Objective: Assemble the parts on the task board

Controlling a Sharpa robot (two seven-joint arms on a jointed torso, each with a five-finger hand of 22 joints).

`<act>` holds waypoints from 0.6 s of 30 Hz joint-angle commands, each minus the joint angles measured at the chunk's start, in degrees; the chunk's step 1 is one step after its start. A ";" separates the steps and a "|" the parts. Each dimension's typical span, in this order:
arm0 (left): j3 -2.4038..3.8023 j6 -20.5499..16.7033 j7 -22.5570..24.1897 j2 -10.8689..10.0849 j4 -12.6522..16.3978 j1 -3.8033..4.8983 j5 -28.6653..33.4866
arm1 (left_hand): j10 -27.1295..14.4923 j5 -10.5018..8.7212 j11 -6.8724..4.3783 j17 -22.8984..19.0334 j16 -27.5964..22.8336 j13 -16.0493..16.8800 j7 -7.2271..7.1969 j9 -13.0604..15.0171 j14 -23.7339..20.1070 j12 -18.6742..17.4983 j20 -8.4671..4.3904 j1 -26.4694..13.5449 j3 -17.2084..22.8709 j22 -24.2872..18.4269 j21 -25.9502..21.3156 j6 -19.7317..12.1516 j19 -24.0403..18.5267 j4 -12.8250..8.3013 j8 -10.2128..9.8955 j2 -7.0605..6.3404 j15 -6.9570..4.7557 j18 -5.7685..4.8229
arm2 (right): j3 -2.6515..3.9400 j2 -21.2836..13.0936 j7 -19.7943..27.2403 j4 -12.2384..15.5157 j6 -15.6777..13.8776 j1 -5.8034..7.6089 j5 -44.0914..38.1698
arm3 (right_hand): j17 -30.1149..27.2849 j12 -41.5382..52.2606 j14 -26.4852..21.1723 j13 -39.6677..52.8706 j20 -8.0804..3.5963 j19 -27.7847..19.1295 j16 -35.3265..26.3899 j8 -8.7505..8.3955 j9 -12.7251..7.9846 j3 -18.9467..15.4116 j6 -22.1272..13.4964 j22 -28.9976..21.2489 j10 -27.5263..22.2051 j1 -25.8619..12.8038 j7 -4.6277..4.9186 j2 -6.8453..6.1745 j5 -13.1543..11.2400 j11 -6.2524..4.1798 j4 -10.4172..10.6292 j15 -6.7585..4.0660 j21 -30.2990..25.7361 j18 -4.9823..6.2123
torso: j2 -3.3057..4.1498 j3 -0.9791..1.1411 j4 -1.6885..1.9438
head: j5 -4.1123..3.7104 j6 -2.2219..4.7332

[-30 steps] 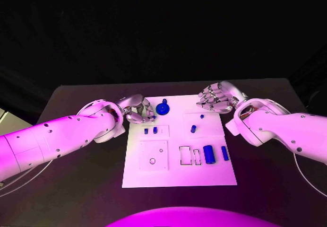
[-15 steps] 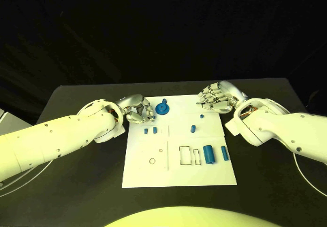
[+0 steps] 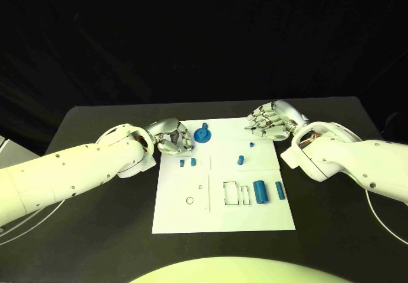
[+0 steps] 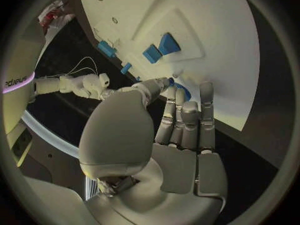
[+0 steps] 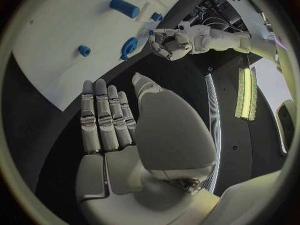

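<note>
**Both hands poised at the far end of the board, one small blue part already picked up**

We start at our left hand: its fingers lie side by side and nearly straight, grasping a small blue part, their tips at the far-left corner of the task board just beside the round blue part. We judge this posture as a hold on the small part, since the thumb meets the fingertips in a pinch. Our right hand hovers over the opposite far corner, fingers released and extended together, holding nothing; it looks parked where it can reach the small parts without shadowing them.

Moving outward, the parts sit loose on the board: two small blue blocks near the left hand, two small blue pegs toward the middle, and two blue cylinders lying beside the rectangular slots nearer us. Two small round holes wait unfilled on the left half. The board lies flat in the middle of the black desk, so every recess faces up for insertion. We reckon assembly is barely begun.
</note>
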 commanded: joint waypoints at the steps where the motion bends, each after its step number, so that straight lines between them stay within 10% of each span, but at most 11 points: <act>1: 0.03 1.20 -0.14 0.10 0.18 -0.08 -0.55 | -0.43 0.21 0.03 0.04 0.35 0.11 0.13 -0.03 -0.37 0.33 -0.10 0.61 0.00 0.06 -0.30 -0.19 -0.35 -0.50 -0.29 -0.05 0.00 0.76 | 0.01 0.01 0.80 0.09 0.03 -0.03 -0.24 | -0.07 -0.33 0.03 -0.05 0.18 0.30 -0.10 -0.34 -0.09 0.39 0.32 -0.05 0.29 -0.57 0.65 -0.05 0.31 0.18 -0.03 0.29 -0.07 0.79 | 0.01 0.00 -0.05 | 0.03 0.02; 18: 0.03 1.64 -0.88 0.14 -0.01 -0.08 -1.57 | -0.40 0.20 0.02 0.14 0.44 0.16 0.15 -0.01 -0.37 0.53 -0.09 0.83 0.05 0.10 -0.26 -0.15 -0.35 -0.71 -0.30 -0.02 0.01 0.77 | 0.01 -0.01 0.86 0.09 -0.02 -0.03 -0.24 | -0.07 -0.33 0.03 -0.05 0.18 0.30 -0.10 -0.34 -0.09 0.39 0.32 -0.05 0.29 -0.57 0.65 -0.05 0.31 0.18 -0.03 0.29 -0.07 0.79 | 0.01 0.03 -0.04 | -0.03 0.05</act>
